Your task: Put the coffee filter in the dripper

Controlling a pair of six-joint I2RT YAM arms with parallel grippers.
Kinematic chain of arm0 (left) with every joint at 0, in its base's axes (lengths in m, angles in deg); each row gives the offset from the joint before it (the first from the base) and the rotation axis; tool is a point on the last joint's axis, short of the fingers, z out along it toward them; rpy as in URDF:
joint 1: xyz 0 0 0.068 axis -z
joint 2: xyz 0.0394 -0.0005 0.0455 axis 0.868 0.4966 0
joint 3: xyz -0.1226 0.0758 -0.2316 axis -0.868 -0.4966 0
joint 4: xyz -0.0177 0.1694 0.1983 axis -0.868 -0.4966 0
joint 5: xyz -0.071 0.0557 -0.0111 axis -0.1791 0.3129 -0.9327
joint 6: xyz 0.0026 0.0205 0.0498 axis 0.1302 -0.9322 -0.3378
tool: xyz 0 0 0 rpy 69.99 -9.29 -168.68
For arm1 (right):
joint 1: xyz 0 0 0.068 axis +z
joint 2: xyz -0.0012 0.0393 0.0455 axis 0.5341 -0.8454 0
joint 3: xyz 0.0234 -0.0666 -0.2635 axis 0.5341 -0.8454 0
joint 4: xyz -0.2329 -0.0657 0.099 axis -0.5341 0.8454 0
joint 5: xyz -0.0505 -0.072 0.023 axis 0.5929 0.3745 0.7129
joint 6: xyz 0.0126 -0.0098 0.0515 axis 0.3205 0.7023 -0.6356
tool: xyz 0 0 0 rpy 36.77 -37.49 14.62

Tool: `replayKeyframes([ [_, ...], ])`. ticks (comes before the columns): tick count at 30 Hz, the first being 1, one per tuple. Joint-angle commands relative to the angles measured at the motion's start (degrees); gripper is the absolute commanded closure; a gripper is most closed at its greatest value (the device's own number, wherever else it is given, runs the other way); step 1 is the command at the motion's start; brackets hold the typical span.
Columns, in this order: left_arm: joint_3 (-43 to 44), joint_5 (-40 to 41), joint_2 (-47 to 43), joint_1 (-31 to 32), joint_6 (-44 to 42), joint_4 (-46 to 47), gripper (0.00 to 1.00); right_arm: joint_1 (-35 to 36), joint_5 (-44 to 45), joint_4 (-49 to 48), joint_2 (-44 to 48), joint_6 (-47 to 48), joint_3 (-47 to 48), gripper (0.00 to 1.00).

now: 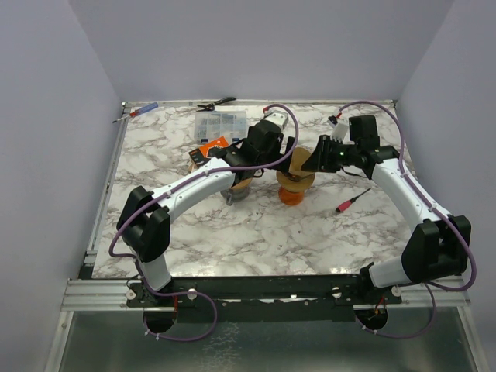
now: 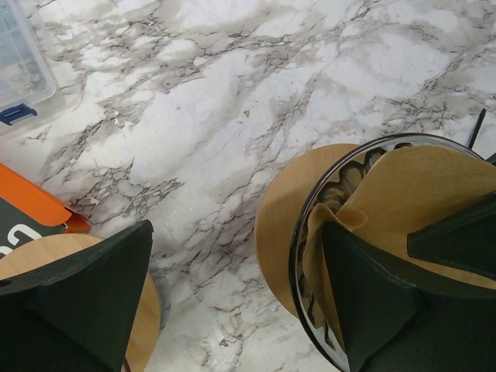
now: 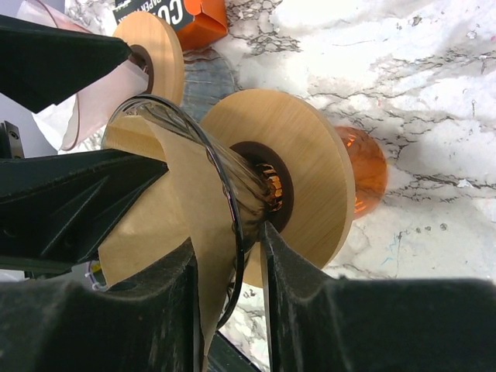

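The glass dripper (image 3: 232, 178) with its wooden collar (image 3: 310, 155) stands on an orange cup (image 3: 364, 167) at mid-table (image 1: 296, 182). The brown coffee filter (image 2: 418, 194) lies inside the cone, its upper edge above the rim (image 1: 304, 160). My right gripper (image 3: 229, 236) is partly open astride the rim, with one finger on the filter inside and one on the glass outside. My left gripper (image 2: 236, 232) is wide open. Its right finger (image 2: 372, 302) rests inside the cone against the filter. The other finger (image 2: 85, 302) hangs clear of the dripper over the marble.
A second dripper with a wooden collar (image 3: 155, 46) stands just left of the first (image 1: 236, 188). Behind lie an orange box (image 1: 211, 149), a clear organiser box (image 1: 221, 122), pliers (image 1: 215, 102) and a screwdriver (image 1: 138, 112). A red-handled screwdriver (image 1: 353, 201) lies to the right.
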Motion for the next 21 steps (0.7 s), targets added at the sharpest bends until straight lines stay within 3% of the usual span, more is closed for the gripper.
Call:
replayKeyframes([
  [1, 1.8, 0.8, 0.3, 0.0, -0.1, -1.5, 0.08, -0.1, 0.5, 0.0, 0.8, -0.4, 2.0, 0.67],
  [4, 1.9, -0.1, -0.3, 0.0, -0.4, -1.5, 0.07, -0.1, 2.7, 0.6, 1.2, -0.1, 2.5, 0.64],
  [9, 1.5, -1.7, -2.2, 0.0, -0.9, -1.3, 0.01, -0.1, 4.1, 1.1, 1.8, 0.1, 3.3, 0.5],
  [13, 1.4, -3.2, -4.2, -0.1, -0.5, -0.7, 0.01, -0.1, 4.3, 1.0, 2.5, 0.1, 4.0, 0.47],
  [21, 1.2, -5.8, -6.4, 0.0, 0.2, 0.7, 0.01, -0.1, 5.8, 1.4, 3.8, -0.1, 4.9, 0.33],
])
